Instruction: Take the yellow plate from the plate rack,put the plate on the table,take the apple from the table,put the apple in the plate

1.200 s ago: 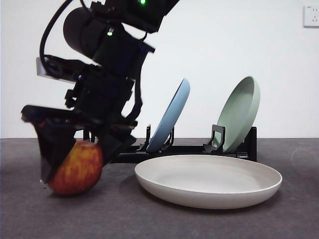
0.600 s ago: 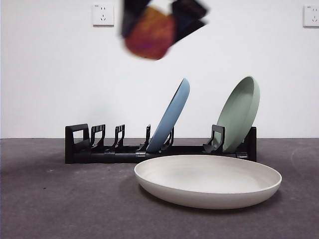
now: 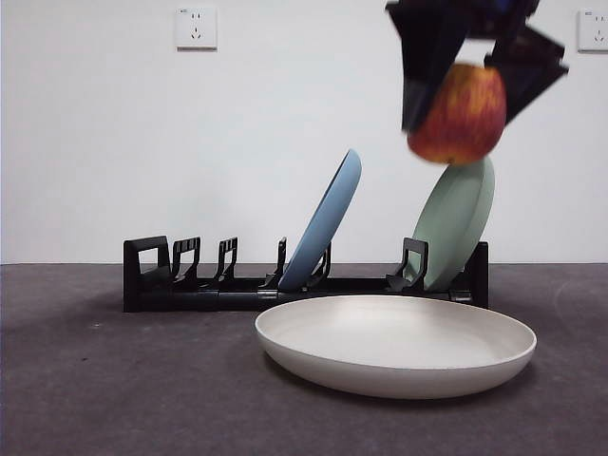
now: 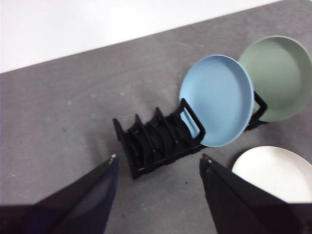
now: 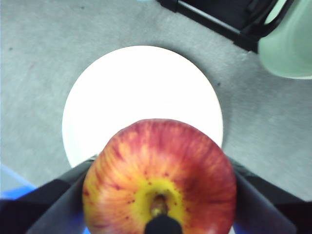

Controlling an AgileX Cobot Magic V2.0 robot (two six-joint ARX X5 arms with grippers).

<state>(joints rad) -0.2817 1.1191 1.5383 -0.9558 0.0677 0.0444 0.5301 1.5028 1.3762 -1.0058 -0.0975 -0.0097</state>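
Bench (image 3: pixel 95 399): dark grey. Plate rack (image 3: pixel 218 285): black, behind. Yellow plate (image 3: pixel 394 344): cream, flat on bench. Right pincer (image 3: pixel 470 71): pinching apple (image 3: pixel 459 114) above plate. Apple: likely firm, smooth, bruisable; grip across widest sides. Left pincer (image 4: pixel 158 168): spread, idle.

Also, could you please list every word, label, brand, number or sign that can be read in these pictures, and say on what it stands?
None can be read.
The two wall sockets show no legible marking.
The apple, cream plate, blue plate, green plate, rack and the right gripper carry no visible text.
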